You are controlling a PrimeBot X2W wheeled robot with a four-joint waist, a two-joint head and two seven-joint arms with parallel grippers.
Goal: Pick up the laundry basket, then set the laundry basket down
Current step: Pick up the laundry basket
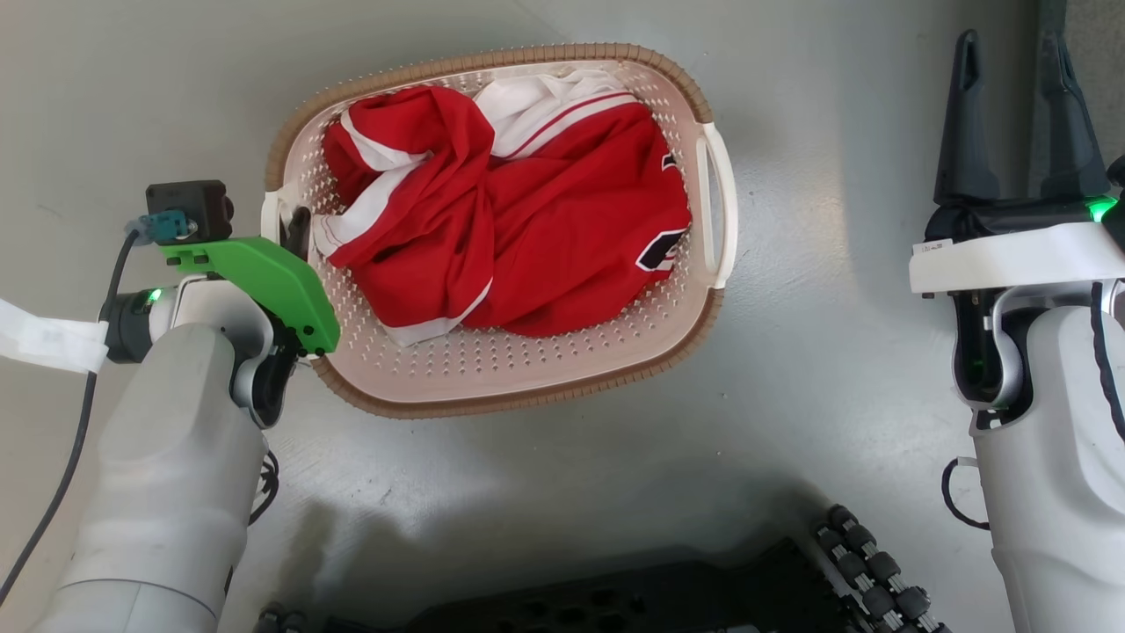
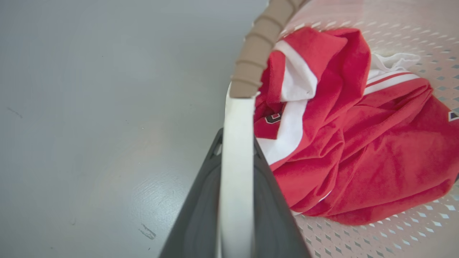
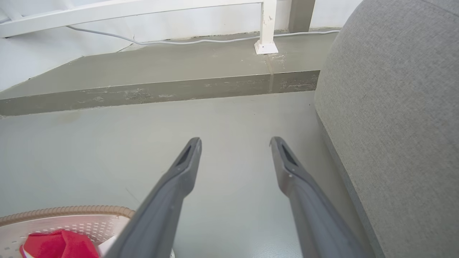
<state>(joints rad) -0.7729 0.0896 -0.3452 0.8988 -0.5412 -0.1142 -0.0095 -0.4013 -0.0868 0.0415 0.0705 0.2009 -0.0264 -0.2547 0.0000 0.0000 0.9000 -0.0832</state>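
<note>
The laundry basket (image 1: pixel 492 409), cream with a brown woven-look rim, lies in the middle of the head view on the grey floor and holds a crumpled red and white garment (image 1: pixel 527 229). My left gripper (image 1: pixel 297 230) is at its left white handle (image 1: pixel 271 211). In the left wrist view the two dark fingers are shut on that white handle strip (image 2: pixel 236 150), just below the brown rim (image 2: pixel 256 53). My right gripper (image 1: pixel 1011 105) stands open well to the right of the basket's right handle (image 1: pixel 721 211), with bare floor between its fingers (image 3: pixel 235 143). I cannot tell whether the basket is off the floor.
A grey upholstered sofa (image 3: pixel 394 107) rises close on the right of my right gripper. Ahead of it runs a raised concrete step (image 3: pixel 161 91) with a white post (image 3: pixel 266 36) and a cable. My dark wheeled base (image 1: pixel 615 598) is at the bottom of the head view.
</note>
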